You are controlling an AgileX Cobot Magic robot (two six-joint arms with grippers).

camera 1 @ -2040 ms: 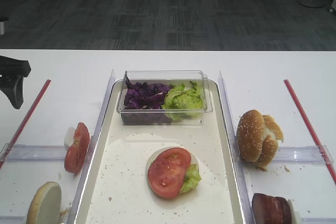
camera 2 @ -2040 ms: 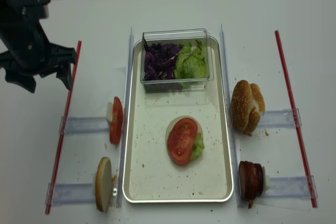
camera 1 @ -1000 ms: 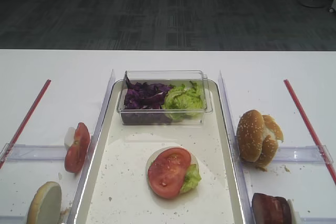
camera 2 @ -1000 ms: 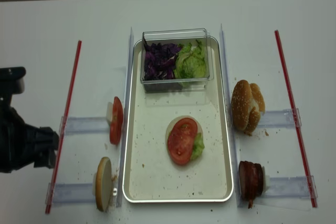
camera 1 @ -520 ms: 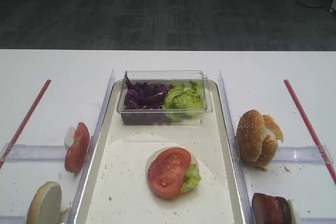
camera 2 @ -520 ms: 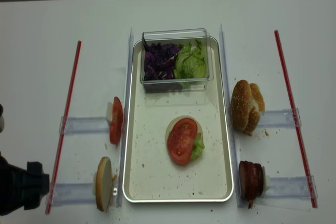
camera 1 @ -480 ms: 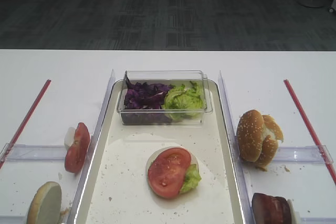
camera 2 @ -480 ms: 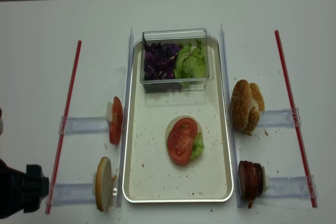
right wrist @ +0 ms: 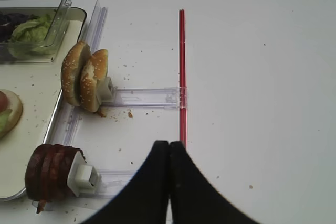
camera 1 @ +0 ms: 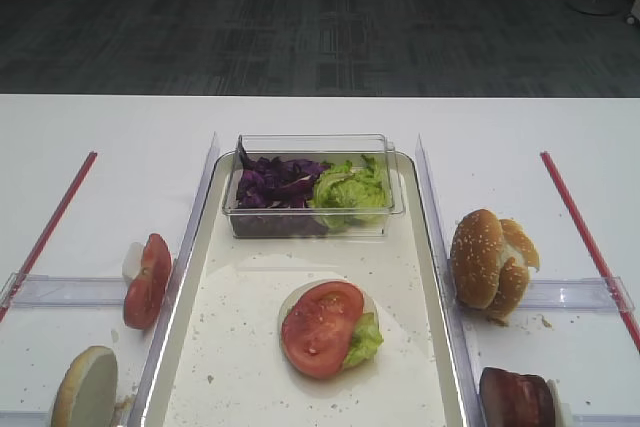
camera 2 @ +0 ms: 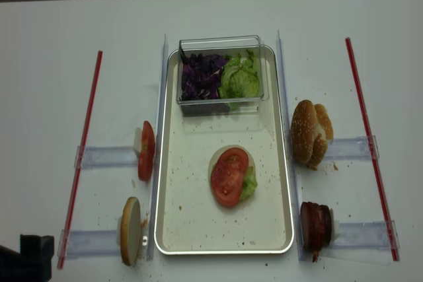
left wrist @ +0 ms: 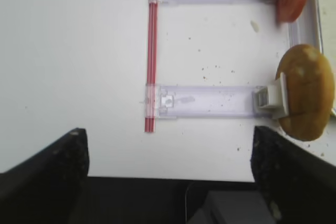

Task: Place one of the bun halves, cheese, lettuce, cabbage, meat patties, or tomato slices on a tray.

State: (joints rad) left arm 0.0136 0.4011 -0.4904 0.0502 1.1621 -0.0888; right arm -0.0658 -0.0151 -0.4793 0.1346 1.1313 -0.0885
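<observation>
Tray [camera 2: 173, 229] holds a tomato slice [camera 2: 229, 176] on bun and lettuce.
Clear tub [camera 2: 220, 74] behind; left gripper [left wrist: 168, 177] spread wide, right gripper [right wrist: 168, 182] pressed together.

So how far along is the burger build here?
Done: a tomato slice lies on lettuce and a bun half on the tray. In hand: nothing; the right gripper is shut and empty. Left: meat patties and other bun halves sit outside the tray.
</observation>
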